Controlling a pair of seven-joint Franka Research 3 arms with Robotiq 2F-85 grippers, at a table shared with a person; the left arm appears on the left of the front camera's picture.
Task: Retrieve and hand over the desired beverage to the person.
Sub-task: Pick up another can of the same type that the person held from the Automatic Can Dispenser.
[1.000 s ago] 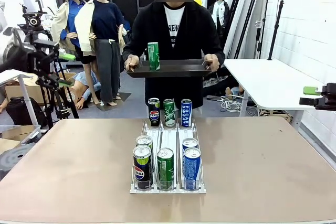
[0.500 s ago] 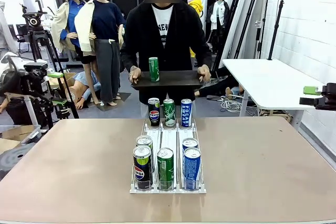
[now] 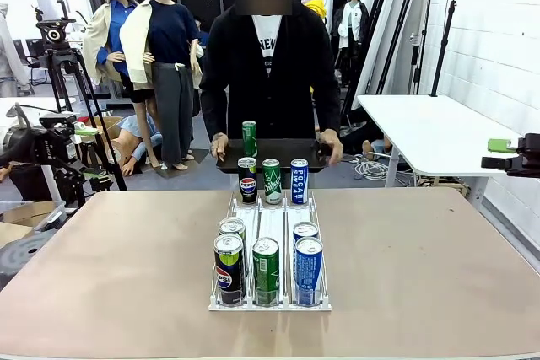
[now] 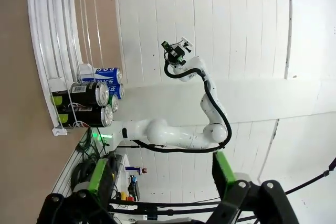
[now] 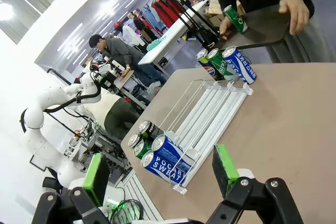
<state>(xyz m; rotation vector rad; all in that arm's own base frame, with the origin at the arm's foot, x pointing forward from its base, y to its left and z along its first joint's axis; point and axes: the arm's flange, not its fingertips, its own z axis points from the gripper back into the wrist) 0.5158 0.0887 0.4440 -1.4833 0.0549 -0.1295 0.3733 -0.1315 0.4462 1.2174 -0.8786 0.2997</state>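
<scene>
The person [image 3: 232, 73] in a black jacket stands at the far side of the table and holds a dark tray [image 3: 291, 147] with both hands. A green can [image 3: 250, 137] stands upright on the tray's left part. A white rack [image 3: 272, 221] on the table holds three cans at its far end [image 3: 272, 180] and several at its near end [image 3: 266, 270]. My left gripper [image 3: 97, 153] hangs open off the table's left side. My right gripper [image 3: 494, 154] hovers open off the right side. Both wrist views show open fingers [image 4: 97, 177] [image 5: 226, 169] with nothing between them.
The right wrist view shows the rack [image 5: 210, 108], the tray [image 5: 262, 24] and the green can [image 5: 233, 18] on it. A white side table [image 3: 430, 128] stands at the back right. Tripods and camera gear [image 3: 59, 40] crowd the left.
The person has lowered the tray with the green can from chest height to just behind the table's far edge. My left gripper has sunk lower at the left.
</scene>
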